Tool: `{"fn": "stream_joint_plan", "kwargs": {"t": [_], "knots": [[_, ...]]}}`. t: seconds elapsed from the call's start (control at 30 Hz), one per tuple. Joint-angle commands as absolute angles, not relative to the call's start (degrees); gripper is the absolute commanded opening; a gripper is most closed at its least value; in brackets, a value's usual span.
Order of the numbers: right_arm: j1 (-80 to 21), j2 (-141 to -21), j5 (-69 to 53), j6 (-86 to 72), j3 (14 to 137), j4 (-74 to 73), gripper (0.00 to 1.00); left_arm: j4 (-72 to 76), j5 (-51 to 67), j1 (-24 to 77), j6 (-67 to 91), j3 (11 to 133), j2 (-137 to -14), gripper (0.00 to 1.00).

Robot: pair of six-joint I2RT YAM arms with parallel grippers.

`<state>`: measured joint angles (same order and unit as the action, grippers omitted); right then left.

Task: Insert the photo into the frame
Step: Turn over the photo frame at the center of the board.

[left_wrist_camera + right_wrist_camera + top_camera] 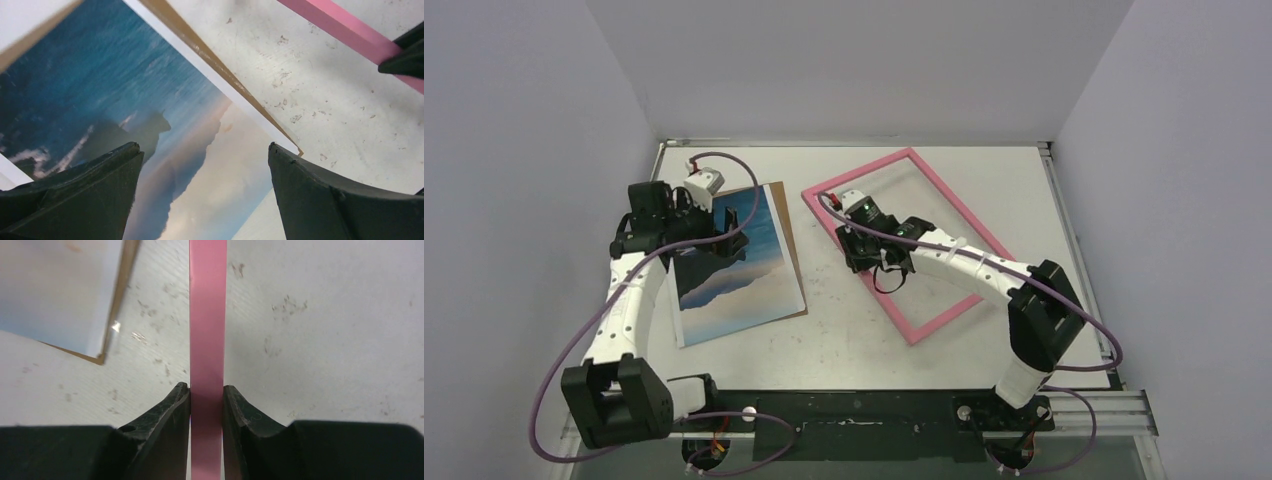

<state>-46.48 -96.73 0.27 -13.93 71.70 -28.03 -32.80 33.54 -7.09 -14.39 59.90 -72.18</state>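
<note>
Fingers [170, 415] of R gripper [206, 390] clamped on thin pink rectangular frame [207, 315] rail | L gripper [203, 146] spread wide, empty, over blue-sky photo print [100, 75]

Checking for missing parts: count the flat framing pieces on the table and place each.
3. The photo lies left, below the left pincer; the brown backing board lies under it, edges showing; the pink frame lies right, one rail clamped by the right pincer. Others may hide underneath.

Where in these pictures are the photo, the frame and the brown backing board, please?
photo [734, 265]: top external view, middle of the print.
frame [207, 315]: right wrist view, on the pink rail.
backing board [175, 20]: left wrist view, brown strip beside the print's white border.
</note>
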Motion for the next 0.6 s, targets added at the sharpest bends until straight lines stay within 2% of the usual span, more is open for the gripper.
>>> {"fn": "stream_joint_plan", "kwargs": {"t": [0.0,0.2,0.37,0.57], "knots": [[-46.6,-95.8,-4.3,-12.6,82.9,-32.6,0.05,-25.6,42.0,-7.1,-27.2,57.8,-62.5,0.96],[-46.3,-97.8,-13.2,-16.0,89.9,-34.5,0.05,-25.3,46.6,-6.8,-48.7,58.1,-58.9,0.96],[-45.7,-98.4,-19.6,-17.2,91.8,-33.2,0.05,-10.1,52.6,-5.1,-54.2,52.5,-55.3,0.96],[-44.8,-99.6,-26.0,-17.7,94.4,-33.8,0.05,-9.3,55.2,-0.5,-71.1,47.9,-52.1,0.96]]}}
